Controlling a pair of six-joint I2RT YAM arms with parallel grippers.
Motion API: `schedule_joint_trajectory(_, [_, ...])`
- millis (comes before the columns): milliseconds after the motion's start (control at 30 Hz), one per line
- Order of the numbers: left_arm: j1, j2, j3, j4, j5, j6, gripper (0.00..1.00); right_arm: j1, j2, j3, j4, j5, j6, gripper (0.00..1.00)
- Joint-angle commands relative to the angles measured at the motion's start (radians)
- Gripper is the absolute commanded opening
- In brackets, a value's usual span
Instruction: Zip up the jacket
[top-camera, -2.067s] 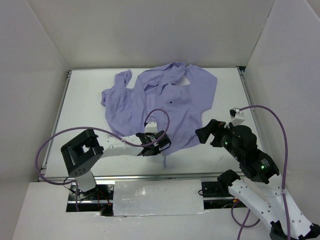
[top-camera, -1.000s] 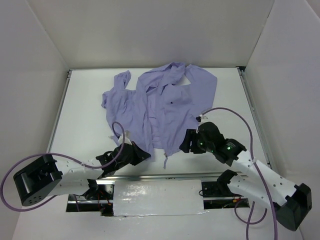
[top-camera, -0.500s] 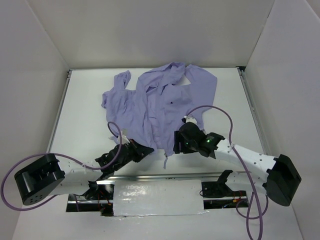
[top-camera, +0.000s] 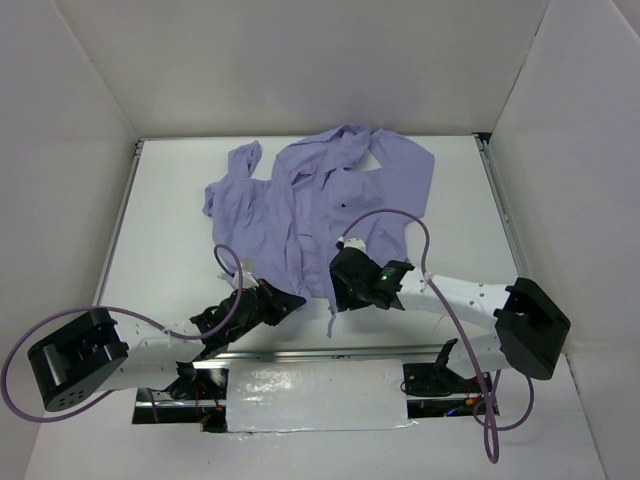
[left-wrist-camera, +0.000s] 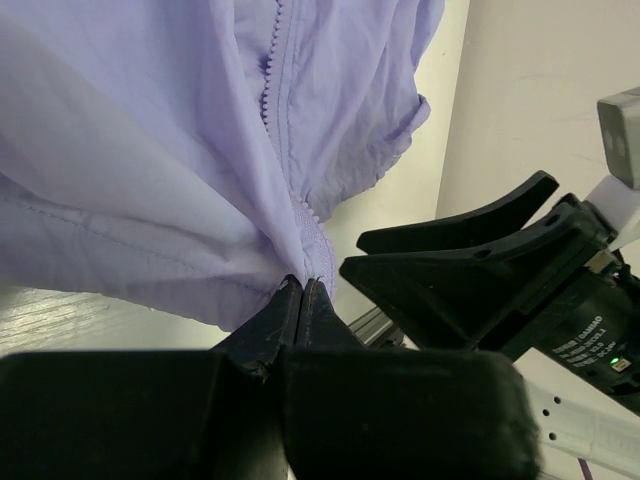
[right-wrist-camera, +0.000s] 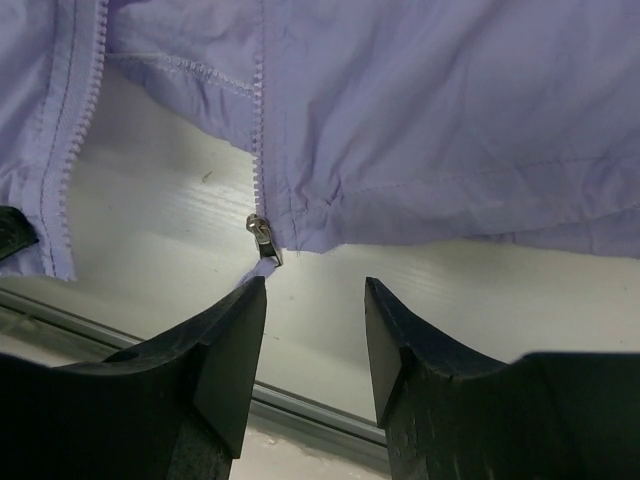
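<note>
Our jacket (top-camera: 300, 200) lies spread on the table (top-camera: 170, 250), front unzipped. Our left gripper (left-wrist-camera: 303, 287) pinches its near hem at one zipper row, we judge to anchor it; our right gripper (right-wrist-camera: 312, 300) hangs part open before the slider (right-wrist-camera: 263, 238), ready to seize it.
</note>
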Motion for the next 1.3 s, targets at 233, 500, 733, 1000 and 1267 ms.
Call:
schedule_joint_trajectory(233, [0.002, -0.039, 0.009, -0.014, -0.023, 0.032, 0.00, 0.031, 0.132, 0.078, 0.034, 0.054, -0.038, 0.52])
schedule_joint_trajectory(500, [0.002, -0.044, 0.013, -0.022, -0.016, 0.052, 0.00, 0.034, 0.177, 0.084, 0.048, 0.061, -0.041, 0.52])
schedule_joint_trajectory(733, [0.003, -0.027, 0.016, -0.010, -0.005, 0.062, 0.00, 0.035, 0.223, 0.081, 0.054, 0.083, -0.033, 0.52])
schedule_joint_trajectory(1000, [0.003, -0.015, 0.026, -0.005, 0.004, 0.078, 0.00, 0.045, 0.267, 0.084, 0.049, 0.089, -0.027, 0.47])
schedule_joint_trajectory(1267, [0.003, -0.022, 0.029, -0.013, 0.006, 0.092, 0.00, 0.074, 0.175, 0.104, 0.005, 0.120, -0.013, 0.55])
